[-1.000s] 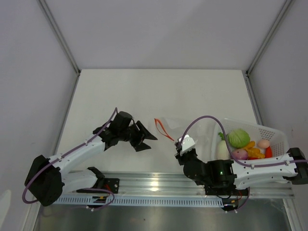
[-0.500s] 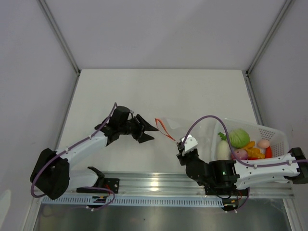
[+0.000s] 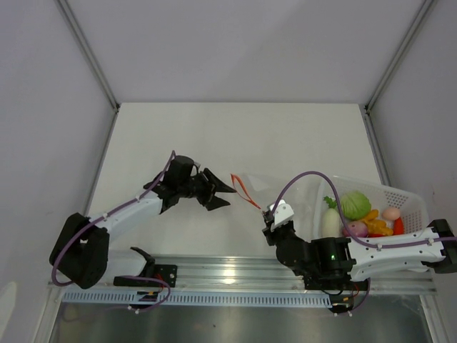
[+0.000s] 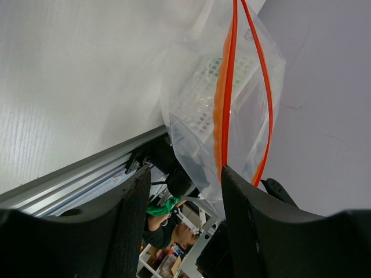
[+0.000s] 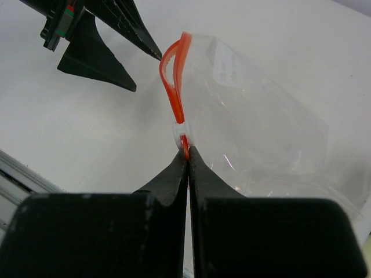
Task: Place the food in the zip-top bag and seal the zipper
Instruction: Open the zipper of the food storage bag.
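Note:
The clear zip-top bag is held up above the table left of the basket, its mouth part open. Its red-orange zipper forms a loop at the left end. My right gripper is shut on the zipper just below the white slider. My left gripper is open and empty, its fingertips just short of the zipper loop, facing the bag's mouth. The food sits in the white basket: white radish, green round fruit, orange-yellow lumpy piece, pink one, red pepper.
The white perforated basket stands at the right, behind my right arm. A metal rail runs along the near table edge. Grey walls close in the table at the sides and back.
My left gripper has moved slightly toward the back of the table, still near the zipper loop, staying open. My right gripper keeps its hold and has barely shifted.

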Action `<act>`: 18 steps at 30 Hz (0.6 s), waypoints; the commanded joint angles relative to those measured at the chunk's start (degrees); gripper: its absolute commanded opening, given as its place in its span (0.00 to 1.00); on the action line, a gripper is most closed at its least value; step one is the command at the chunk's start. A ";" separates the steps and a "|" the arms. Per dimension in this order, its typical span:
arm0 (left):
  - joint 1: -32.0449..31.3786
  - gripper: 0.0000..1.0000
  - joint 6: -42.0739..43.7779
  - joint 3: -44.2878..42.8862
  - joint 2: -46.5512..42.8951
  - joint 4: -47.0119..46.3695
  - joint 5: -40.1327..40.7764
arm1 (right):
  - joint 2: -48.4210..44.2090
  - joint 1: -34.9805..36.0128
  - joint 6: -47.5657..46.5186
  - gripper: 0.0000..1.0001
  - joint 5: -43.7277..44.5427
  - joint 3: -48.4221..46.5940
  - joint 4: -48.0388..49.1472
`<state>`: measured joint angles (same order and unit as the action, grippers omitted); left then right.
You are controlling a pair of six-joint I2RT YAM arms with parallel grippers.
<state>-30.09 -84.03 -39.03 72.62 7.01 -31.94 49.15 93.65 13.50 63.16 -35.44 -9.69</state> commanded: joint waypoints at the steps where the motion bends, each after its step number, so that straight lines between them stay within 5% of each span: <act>1: 0.03 0.55 -0.70 -3.50 1.03 -1.91 -1.46 | -0.89 0.48 1.18 0.00 2.50 -1.38 0.82; 18: -0.32 0.54 -1.84 -3.60 1.39 -2.44 -1.02 | -2.21 0.49 1.71 0.00 2.50 -1.21 -0.50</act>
<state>-30.15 -84.58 -42.65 76.95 6.11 -32.23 48.60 93.65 13.52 63.13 -35.46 -9.93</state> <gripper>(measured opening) 0.548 0.003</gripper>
